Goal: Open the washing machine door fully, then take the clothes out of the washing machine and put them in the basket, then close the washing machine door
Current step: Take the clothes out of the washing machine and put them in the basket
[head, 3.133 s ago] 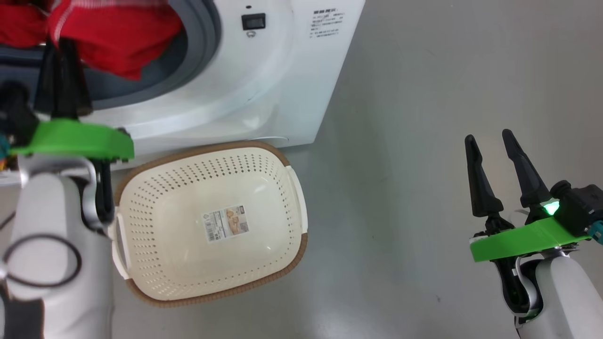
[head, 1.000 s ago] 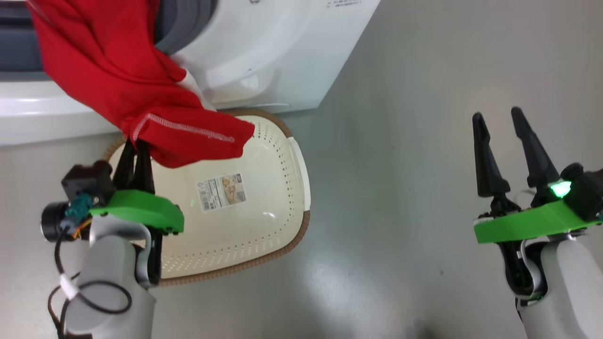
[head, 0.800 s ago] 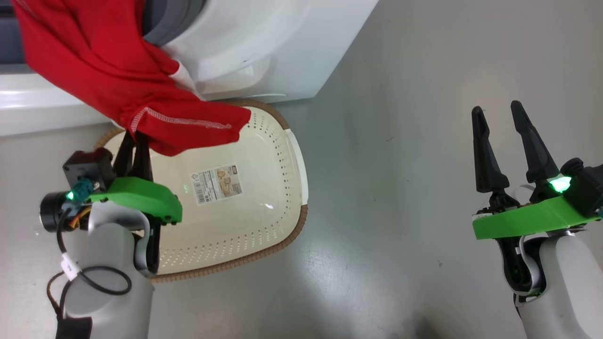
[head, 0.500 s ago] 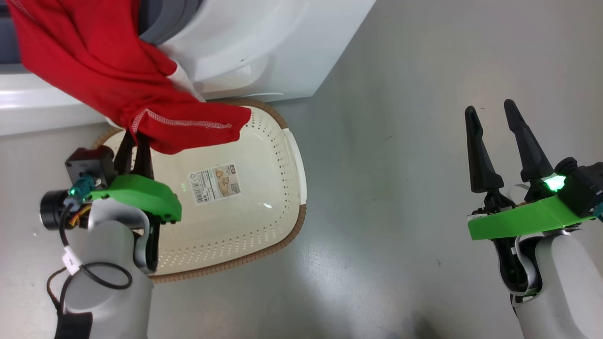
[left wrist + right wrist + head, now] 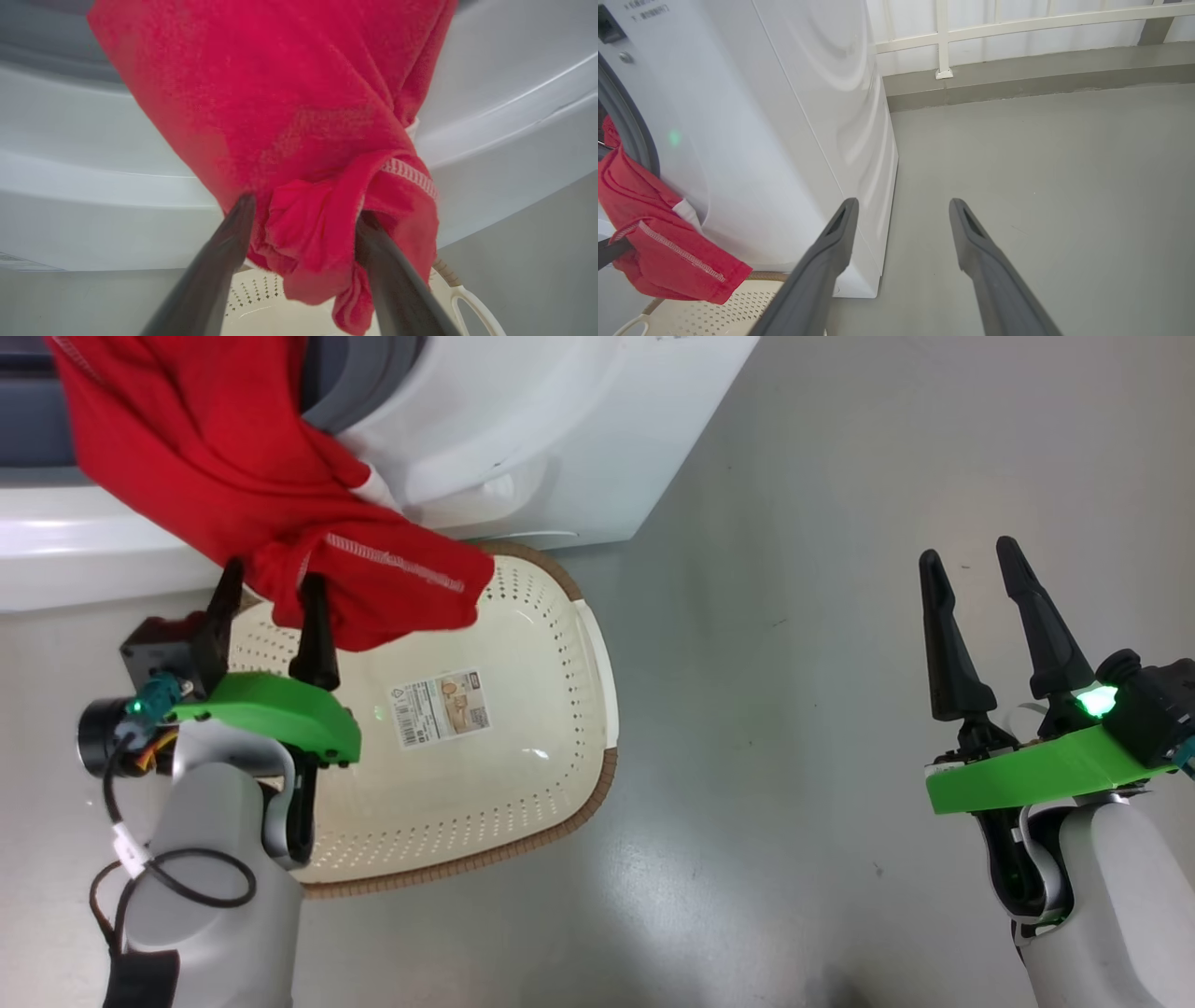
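Red clothes (image 5: 224,476) hang out of the white washing machine (image 5: 523,429) and down over the far left corner of the cream basket (image 5: 560,616). My left gripper (image 5: 271,602) is open, its two fingers spread on either side of the cloth's lower bunch. In the left wrist view that bunch of clothes (image 5: 308,233) sags between the left gripper (image 5: 306,210) fingers, above the basket (image 5: 261,298). My right gripper (image 5: 968,553) stands open and empty over bare floor far to the right. The washing machine door is out of view.
The basket sits on grey floor against the machine's front, with a paper label (image 5: 439,707) on its bottom. In the right wrist view, the machine's side (image 5: 808,116) runs back to a wall with a white railing (image 5: 943,42). Open floor (image 5: 794,756) lies between the arms.
My left gripper has opened; its fingers now stand apart around the red cloth it was pinching. The cloth still hangs between them. The right arm has barely moved.
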Robot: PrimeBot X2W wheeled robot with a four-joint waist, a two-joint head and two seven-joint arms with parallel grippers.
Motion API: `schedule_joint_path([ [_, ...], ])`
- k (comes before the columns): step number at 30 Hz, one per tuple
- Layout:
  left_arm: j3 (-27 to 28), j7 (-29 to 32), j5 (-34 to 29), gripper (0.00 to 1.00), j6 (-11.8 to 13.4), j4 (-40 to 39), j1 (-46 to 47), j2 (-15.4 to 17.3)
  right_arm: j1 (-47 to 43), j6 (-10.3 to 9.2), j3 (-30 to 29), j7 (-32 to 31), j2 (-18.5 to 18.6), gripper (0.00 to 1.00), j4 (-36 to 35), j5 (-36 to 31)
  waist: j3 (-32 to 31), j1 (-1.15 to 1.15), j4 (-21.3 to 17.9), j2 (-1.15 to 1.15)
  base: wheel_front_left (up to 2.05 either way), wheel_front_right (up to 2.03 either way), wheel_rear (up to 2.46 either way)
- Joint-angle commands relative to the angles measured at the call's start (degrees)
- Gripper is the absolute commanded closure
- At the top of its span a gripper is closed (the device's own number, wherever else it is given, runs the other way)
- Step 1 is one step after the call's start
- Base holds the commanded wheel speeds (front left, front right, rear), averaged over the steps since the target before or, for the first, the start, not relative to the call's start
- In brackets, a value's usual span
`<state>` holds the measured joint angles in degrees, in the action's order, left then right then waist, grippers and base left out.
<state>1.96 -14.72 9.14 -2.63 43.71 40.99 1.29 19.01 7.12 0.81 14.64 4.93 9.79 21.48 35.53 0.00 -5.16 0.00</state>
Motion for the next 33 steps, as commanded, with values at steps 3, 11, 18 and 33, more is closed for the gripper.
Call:
schedule_joint_path([
  [3,0.8,-0.3,1.4,0.00,-0.4,-3.5,-2.7,1.6,-1.2,0.36,1.4,0.4,0.4,0.00,-1.0,-0.4,-0.8,0.00,0.6,0.00,0.00,0.00,0.00],
  [11,0.5,-0.3,3.2,0.00,-0.3,-9.8,-6.2,1.6,-1.9,0.36,1.4,0.4,1.0,0.00,-0.9,-0.5,-2.4,0.00,1.6,0.00,0.00,0.00,0.00],
  [18,-0.3,-0.3,4.0,0.00,-0.6,-15.7,-10.3,1.6,-2.6,0.36,1.2,0.4,1.5,0.00,-0.9,-0.6,-3.4,0.00,2.6,0.00,0.00,0.00,0.00],
  [33,-2.7,-0.3,6.9,0.00,1.2,-29.2,-20.4,1.6,-3.6,0.36,1.4,0.4,2.2,0.00,-0.8,-0.7,-4.9,0.00,3.9,0.00,0.00,0.00,0.00],
])
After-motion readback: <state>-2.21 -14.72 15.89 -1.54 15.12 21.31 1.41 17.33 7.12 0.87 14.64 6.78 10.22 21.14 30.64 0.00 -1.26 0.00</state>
